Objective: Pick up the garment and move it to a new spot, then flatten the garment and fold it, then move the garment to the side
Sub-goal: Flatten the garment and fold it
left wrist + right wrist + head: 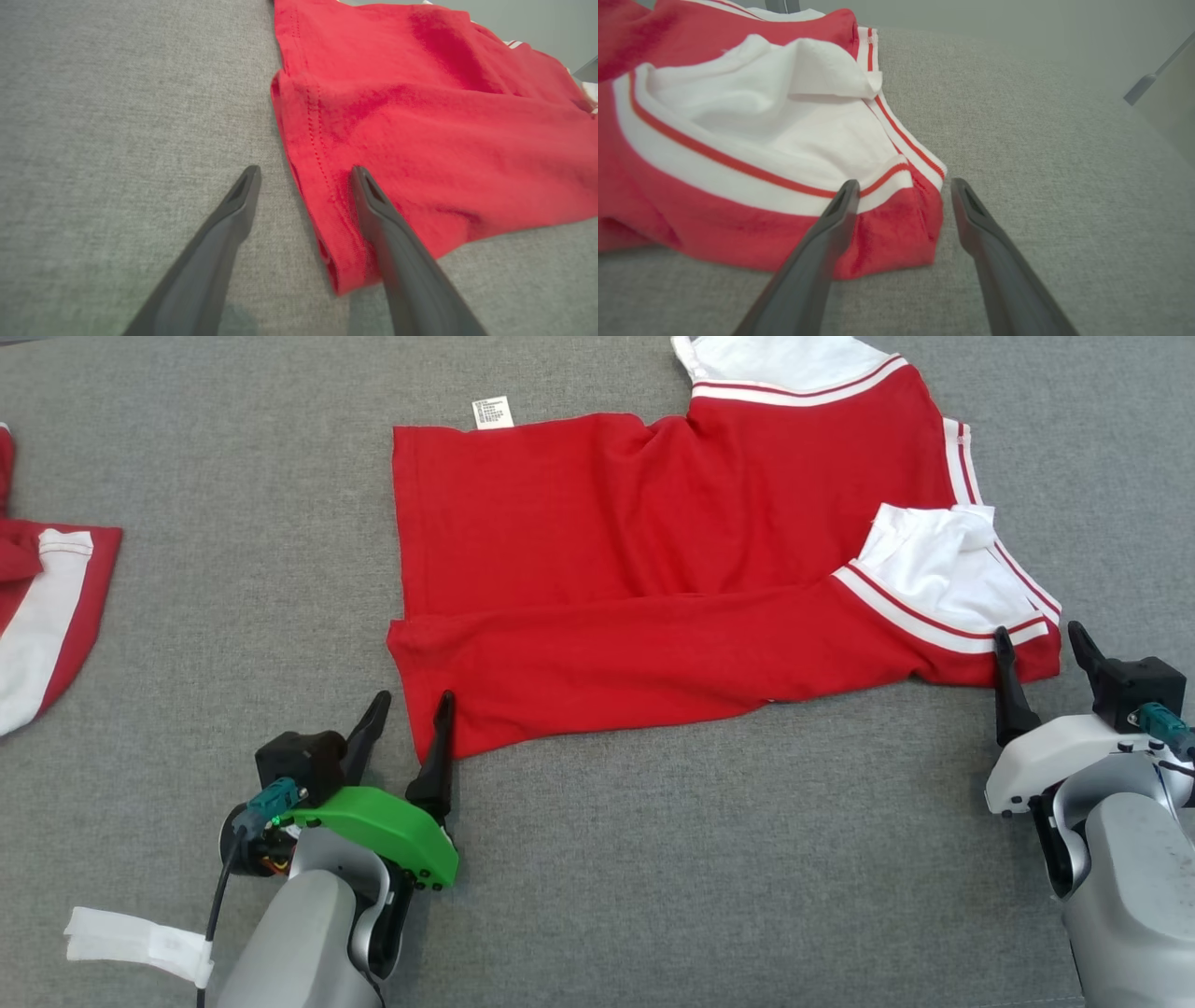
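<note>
A grey fabric surface (597, 859) is stretching out under everything. A red garment (653, 569) is lying on it, toward the far side and right of the middle, with its near long edge doubled over onto itself. A small white label (492, 412) is poking out at its far left corner, and a white sleeve (934, 569) with red stripes is lying bunched on top at its right end.

The left gripper (414, 696) is sitting at the garment's near left corner, claw released and grasping nothing. In the left wrist view, the left gripper (304, 170) is straddling the stitched hem (317, 154), one finger over red cloth, the other over bare grey. Whether either is touching is unclear.

The right gripper (1037, 631) is sitting at the garment's near right corner, also released and empty. In the right wrist view, the right gripper (904, 183) is straddling the striped cuff's corner, one finger over cloth, one over bare surface.

A second garment (37, 607), red and white, is lying well apart at the surface's left side. A white strap (131, 943) is trailing beside the left arm.
</note>
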